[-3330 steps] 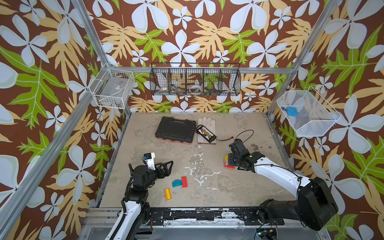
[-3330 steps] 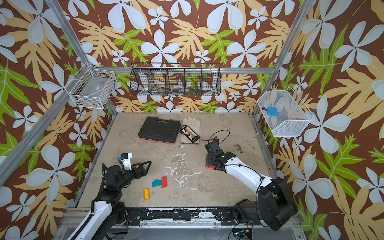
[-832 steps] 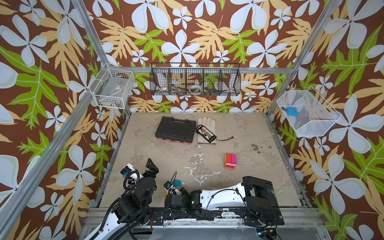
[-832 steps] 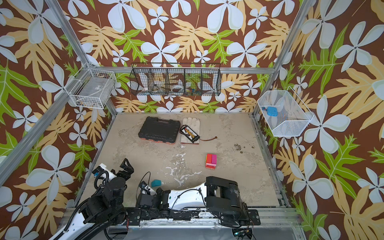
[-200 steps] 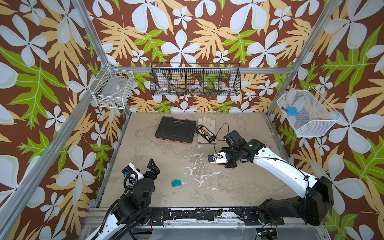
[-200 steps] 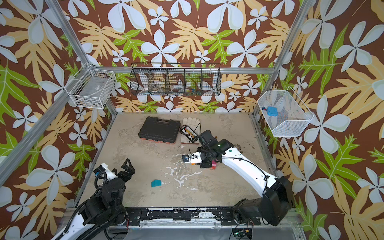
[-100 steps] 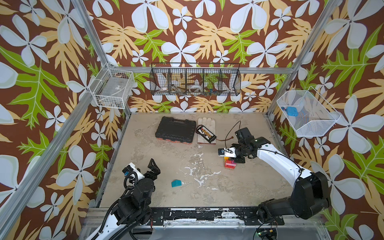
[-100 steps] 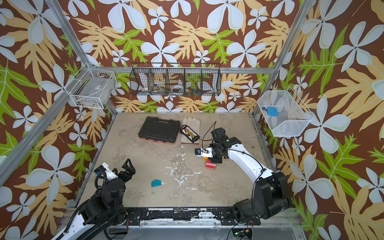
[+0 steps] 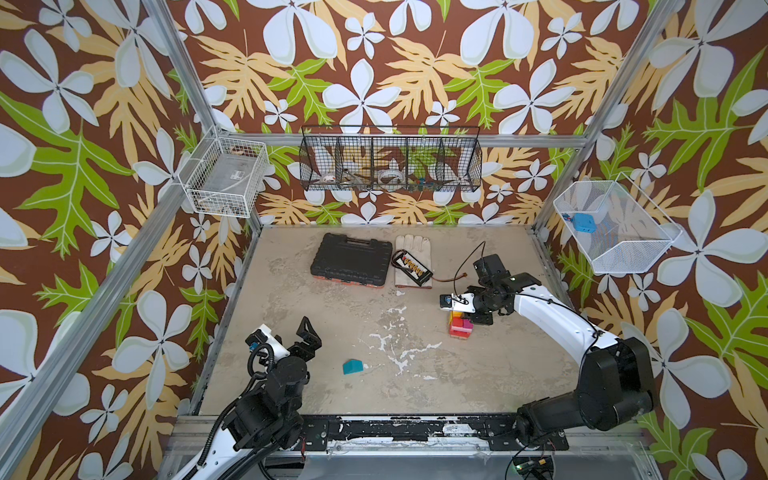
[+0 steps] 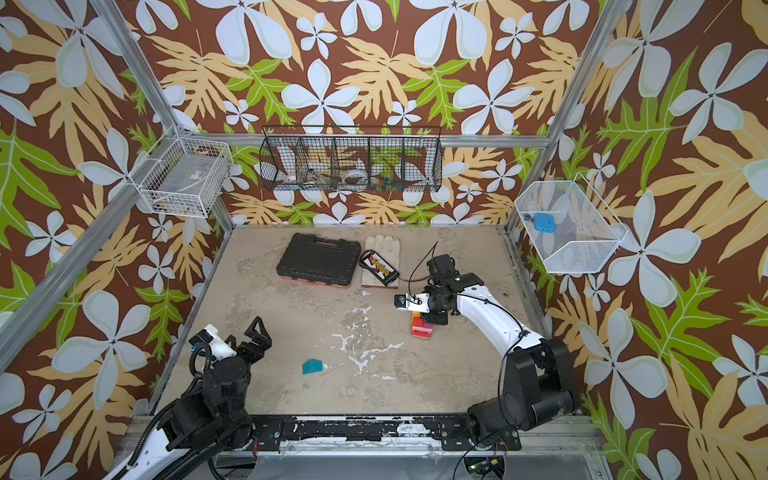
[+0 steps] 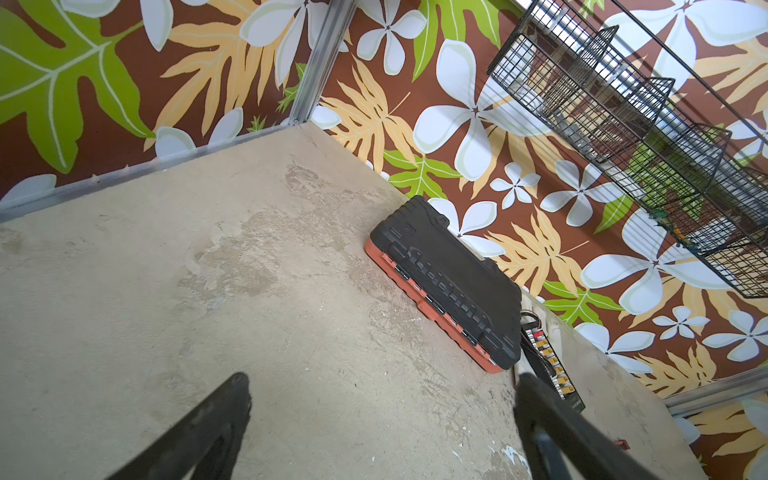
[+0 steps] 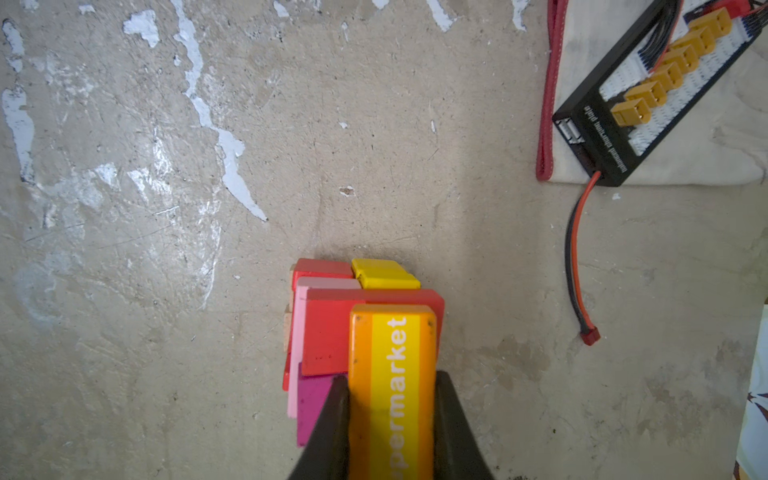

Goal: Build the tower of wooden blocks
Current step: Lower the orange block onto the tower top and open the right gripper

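Here, right gripper (image 12: 392, 378) clamps an orange block (image 12: 392, 345) over the tower (image 9: 459, 327); left gripper (image 9: 309, 334) gapes; a mesh basket (image 9: 631, 253) holds a blue object (image 9: 582, 223).

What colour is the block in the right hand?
Orange block with yellow stripe, white lettering; clearest in right wrist view.

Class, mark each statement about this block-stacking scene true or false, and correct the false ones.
1. The right end effector grips an orange-and-yellow striped block over the tower. True.
2. The left end effector holds the teal block. False: it is open and empty; that block lies on the table.
3. The black case sits on the tower. False: it lies beside the glove.
4. The tower shows red, pink and yellow. True.
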Robot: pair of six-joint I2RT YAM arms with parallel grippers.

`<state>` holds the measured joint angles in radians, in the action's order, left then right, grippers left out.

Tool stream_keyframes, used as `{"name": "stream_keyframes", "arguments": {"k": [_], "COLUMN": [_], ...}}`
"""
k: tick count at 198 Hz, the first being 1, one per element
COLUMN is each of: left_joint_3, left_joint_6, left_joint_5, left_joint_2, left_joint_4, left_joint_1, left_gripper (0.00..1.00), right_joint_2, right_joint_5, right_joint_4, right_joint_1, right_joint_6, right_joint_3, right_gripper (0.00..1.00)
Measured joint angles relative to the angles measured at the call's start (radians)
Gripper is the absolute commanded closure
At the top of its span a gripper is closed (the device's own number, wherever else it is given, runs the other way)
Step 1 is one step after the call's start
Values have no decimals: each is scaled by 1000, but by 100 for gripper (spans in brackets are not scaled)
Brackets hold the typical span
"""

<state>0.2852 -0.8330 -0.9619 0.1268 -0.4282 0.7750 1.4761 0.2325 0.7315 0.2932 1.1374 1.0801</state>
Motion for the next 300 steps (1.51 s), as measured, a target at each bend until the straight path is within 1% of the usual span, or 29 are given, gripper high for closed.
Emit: {"name": "stream_keyframes", "arguments": {"k": [94,105,119,127,185,210,235,270,300], "left_joint_3": [0,0,0,0,0,0,0,0,-1], "left_joint_6": [0,0,0,0,0,0,0,0,0], "left_joint_5": [2,2,2,2,2,2,2,2,2], "left_joint_2": [-1,-2,-2,-2,-3,-4,-4,-4,-4], "left_joint_4": [1,1,1,1,1,1,1,1,2], "left_joint_1": [0,0,0,0,0,0,0,0,0], "left_gripper": [0,0,0,0,0,0,0,0,0], "right_joint_2": [23,23,23,23,22,21,22,16,1], "right_joint_5": [0,-1,-1,0,-3,-7,-22,-22,10], "right_joint_4": [-5,-5,-7,-9,-23,-23,-19,-20,-8], "right_joint_1": [-4,-4,-4,-4,-4,-4,-4,-4,-5], "right_joint_6": [0,0,0,0,1,4,8,8,3], "right_joint_3": [1,-1,-3,-5,-16,-19,-19,-19,3], "right_gripper": [100,90,80,77,72,64,59,47,42]}}
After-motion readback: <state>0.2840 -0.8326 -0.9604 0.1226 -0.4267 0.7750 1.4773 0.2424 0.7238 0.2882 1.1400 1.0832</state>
